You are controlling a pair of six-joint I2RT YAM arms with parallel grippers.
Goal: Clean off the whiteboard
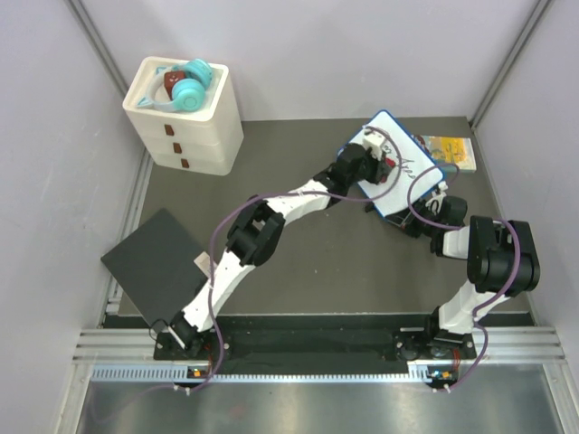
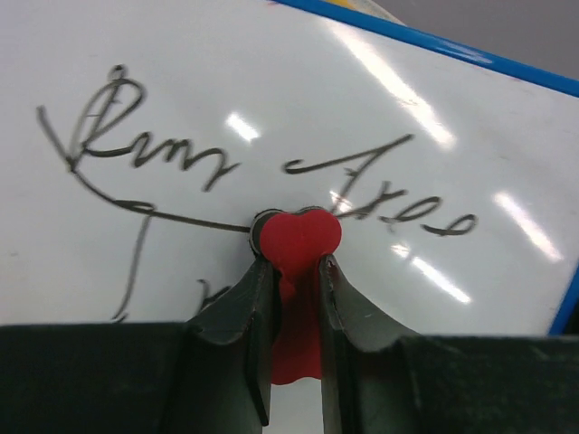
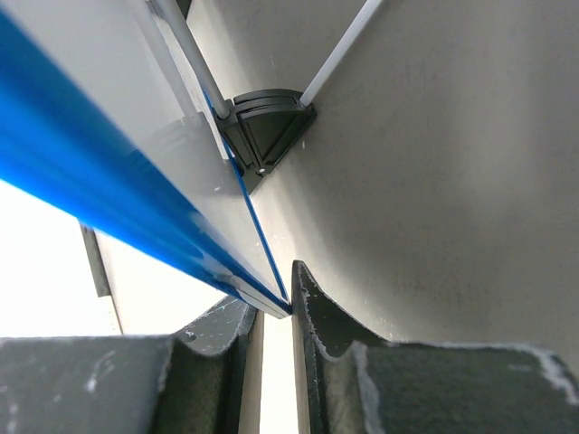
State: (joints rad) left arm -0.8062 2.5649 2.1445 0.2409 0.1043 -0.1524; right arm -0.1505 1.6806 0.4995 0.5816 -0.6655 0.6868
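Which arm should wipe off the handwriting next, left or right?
Left: left end effector grips the red eraser on the whiteboard at the writing; right end effector clamps the board's blue edge.

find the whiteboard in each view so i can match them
top external: whiteboard right of centre, towards the back.
left wrist: fills most of the frame, black handwriting on it.
right wrist: edge-on, running from upper left to bottom centre.
shared landmark: its blue rim.

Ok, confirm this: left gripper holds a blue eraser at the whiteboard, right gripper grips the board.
Not blue: the eraser in the left gripper is red, as the left wrist view shows. It is at the whiteboard, and the right gripper does grip the board.
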